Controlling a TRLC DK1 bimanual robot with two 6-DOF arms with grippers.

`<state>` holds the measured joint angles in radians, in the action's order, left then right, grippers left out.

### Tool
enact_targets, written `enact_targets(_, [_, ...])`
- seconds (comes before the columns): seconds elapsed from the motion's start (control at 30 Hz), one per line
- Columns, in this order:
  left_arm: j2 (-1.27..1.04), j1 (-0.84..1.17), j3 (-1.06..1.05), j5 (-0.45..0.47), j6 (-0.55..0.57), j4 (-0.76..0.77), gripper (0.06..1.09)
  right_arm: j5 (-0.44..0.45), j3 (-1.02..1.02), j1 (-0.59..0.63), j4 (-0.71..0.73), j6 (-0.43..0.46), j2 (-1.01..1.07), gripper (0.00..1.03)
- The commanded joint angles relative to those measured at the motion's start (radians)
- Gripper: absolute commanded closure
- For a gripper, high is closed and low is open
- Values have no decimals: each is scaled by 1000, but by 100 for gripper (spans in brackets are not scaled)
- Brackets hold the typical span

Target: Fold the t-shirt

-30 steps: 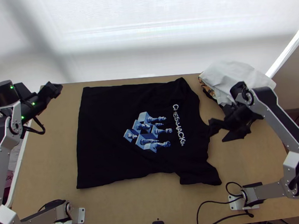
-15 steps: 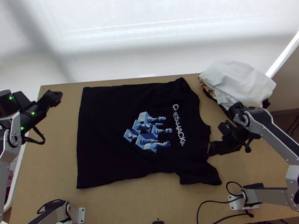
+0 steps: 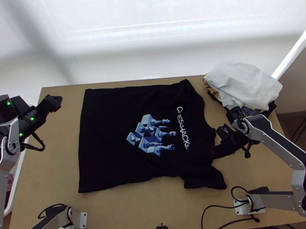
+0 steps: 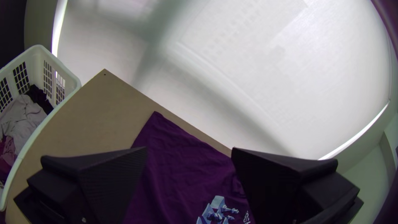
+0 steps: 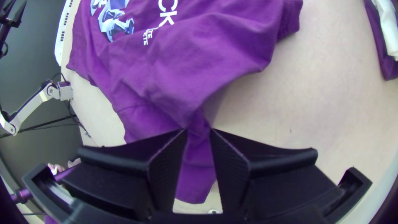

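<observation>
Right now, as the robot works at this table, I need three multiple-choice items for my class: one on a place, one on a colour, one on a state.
1. In the top view, where is the cloth pile?
A) far left corner
B) far right corner
C) middle of the near edge

2. What colour is the lettering on the T-shirt?
A) red
B) green
C) white

3. How does the T-shirt mostly lie?
A) spread out
B) rolled up
C) folded into a small square

Answers:
1. B: the pile lies at the table's far right corner.
2. C: the letters show white on the darker cloth.
3. A: its hem, a sleeve and its print are laid out to view.
</observation>
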<state>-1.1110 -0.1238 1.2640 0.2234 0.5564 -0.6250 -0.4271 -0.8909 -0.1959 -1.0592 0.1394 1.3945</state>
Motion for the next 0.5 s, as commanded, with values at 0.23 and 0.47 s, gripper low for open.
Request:
enact_targets(0.23, [27, 1, -28, -6, -55, -73, 11, -9, 33, -25, 93, -26, 60, 73])
enact_targets(0.47, [56, 76, -138, -4, -345, -308, 11, -9, 41, -34, 117, -27, 112, 72])
